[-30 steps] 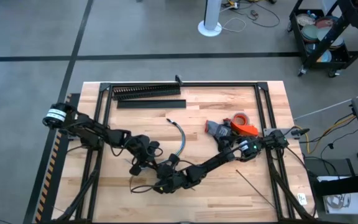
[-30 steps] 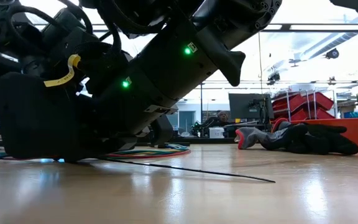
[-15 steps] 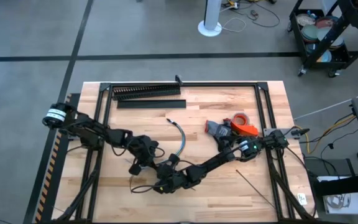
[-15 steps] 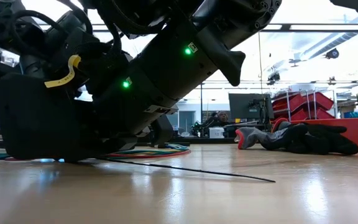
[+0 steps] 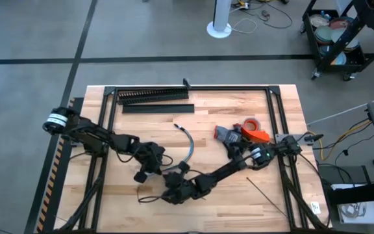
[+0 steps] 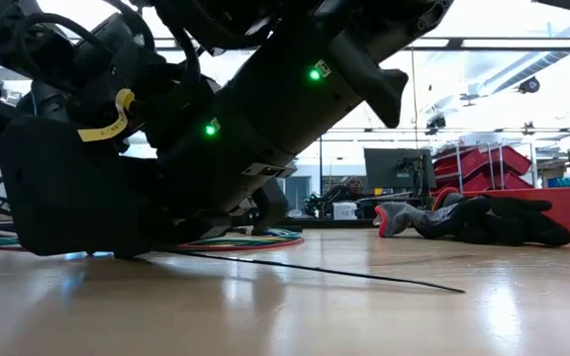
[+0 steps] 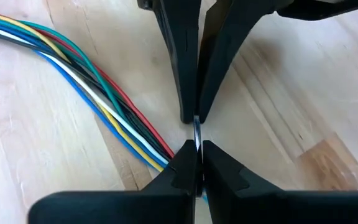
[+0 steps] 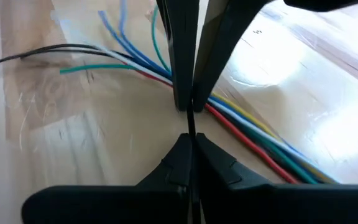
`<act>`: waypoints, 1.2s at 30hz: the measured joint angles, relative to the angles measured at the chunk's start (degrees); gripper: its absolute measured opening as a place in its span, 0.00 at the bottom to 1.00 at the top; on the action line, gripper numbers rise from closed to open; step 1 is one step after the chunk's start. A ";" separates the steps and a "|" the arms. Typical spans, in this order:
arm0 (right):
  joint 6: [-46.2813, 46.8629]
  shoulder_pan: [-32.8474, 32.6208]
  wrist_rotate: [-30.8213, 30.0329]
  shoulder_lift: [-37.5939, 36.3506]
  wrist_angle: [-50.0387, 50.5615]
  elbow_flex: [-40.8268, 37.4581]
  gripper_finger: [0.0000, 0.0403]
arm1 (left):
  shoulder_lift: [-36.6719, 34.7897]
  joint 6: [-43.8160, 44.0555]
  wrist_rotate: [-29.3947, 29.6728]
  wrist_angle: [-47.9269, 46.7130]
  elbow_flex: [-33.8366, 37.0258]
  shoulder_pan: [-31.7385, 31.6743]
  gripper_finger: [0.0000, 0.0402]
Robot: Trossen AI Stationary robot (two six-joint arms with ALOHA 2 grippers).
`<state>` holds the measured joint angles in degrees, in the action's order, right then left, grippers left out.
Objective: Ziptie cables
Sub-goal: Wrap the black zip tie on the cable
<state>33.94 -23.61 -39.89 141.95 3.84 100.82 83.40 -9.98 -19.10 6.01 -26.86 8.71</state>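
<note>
The thin, stiff dark ziptie point(image 7: 197, 132) stands as a short upright sliver pinched between two tools that meet tip to tip. The left tool point(image 7: 196, 152) is pressed together on one end of it. The right tool point(image 8: 189, 140) comes at it from the opposite side, its fingers likewise clamped on the same strip.

The cables point(image 7: 104, 99), a loose bundle of thin blue, white, yellow, green, red and black wires, lie on the pale wooden counter point(image 7: 291, 124). They run right up to the joined tips and pass beneath them. In the right wrist view their free ends fan out just past the right tool, with one black strand trailing off alone.

From above, both tools sit low in the near middle of the counter, and the arms reach in from either side. A second thin dark strip point(image 5: 268, 196) lies flat, well apart from the right tool, beyond its arm. The curved cable bundle point(image 5: 188, 144) lies near the left tool, on the far side. Farther off are a long black comb-toothed duct point(image 5: 153, 95) and an orange tape roll point(image 5: 250, 123).
</note>
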 joint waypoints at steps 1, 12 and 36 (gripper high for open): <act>0.39 -0.20 -0.11 -0.04 0.26 0.00 0.00 | -0.14 -0.02 -0.01 -0.01 0.03 0.00 0.00; 3.62 -1.89 0.30 -0.94 3.74 -0.06 0.00 | -0.42 -0.04 -0.21 -0.28 -0.01 0.02 0.00; -6.18 -5.48 -3.57 -11.18 15.11 -0.13 0.53 | -15.65 7.59 0.32 -13.33 -5.26 0.69 0.29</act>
<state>27.75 -29.09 -43.47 130.77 18.94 100.69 67.75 -2.39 -18.79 -7.32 -32.12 9.40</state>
